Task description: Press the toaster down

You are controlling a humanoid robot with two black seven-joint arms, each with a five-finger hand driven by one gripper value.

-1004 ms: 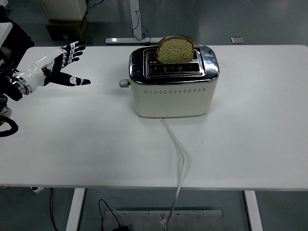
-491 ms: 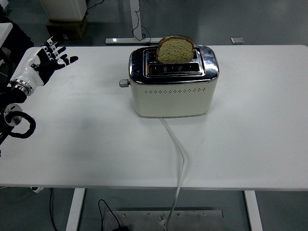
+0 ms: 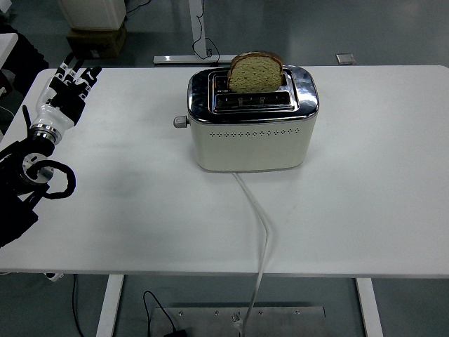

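Across the whole view I have the white table, and it carries just one appliance, so I can line up on it without anything in the way. Near the far middle of the table stands the cream and chrome toaster, its long side facing me, which puts its slots open to my camera. Its white cord trails off the near edge toward the floor, clear of my reaching path. My left hand hovers over the far left corner of the table, well apart from the toaster, fingers spread and holding nothing; I judge it is poised to swing in from that side. My right arm is out of sight. A slice of bread stands high in the rear slot, which tells me the carriage is up and the press is not yet done. Smallest of all, the lever juts from the toaster's left end, facing my left hand.
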